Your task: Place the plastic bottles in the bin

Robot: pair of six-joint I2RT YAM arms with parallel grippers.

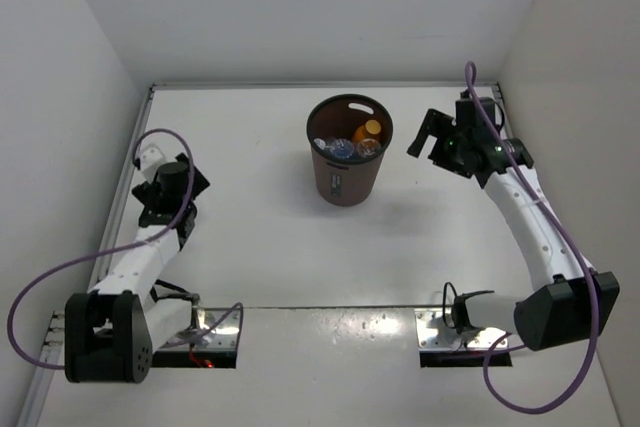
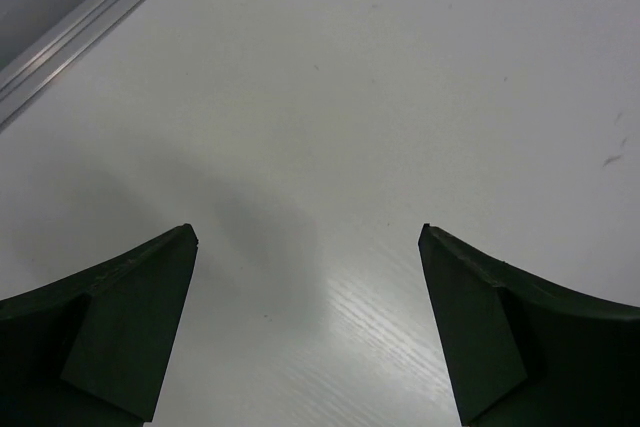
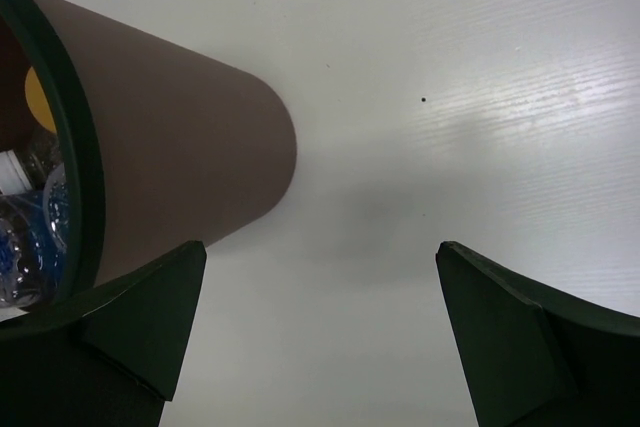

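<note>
The dark brown bin (image 1: 347,179) stands upright at the back middle of the table. Inside it lie the plastic bottles: an orange one (image 1: 367,132), a white-capped clear one (image 1: 341,149) with a blue label and other clear ones. The right wrist view shows the bin's side (image 3: 180,147) at the left, with clear bottles (image 3: 25,237) and the orange one (image 3: 40,97) inside. My right gripper (image 1: 424,137) is open and empty, raised to the right of the bin. It also shows in the right wrist view (image 3: 320,252). My left gripper (image 1: 156,212) is open and empty over bare table at the left (image 2: 308,232).
White walls enclose the table on the left, back and right. A metal rail (image 2: 80,32) runs along the left edge. Purple cables loop from both arms. Mounting plates (image 1: 215,332) sit at the near edge.
</note>
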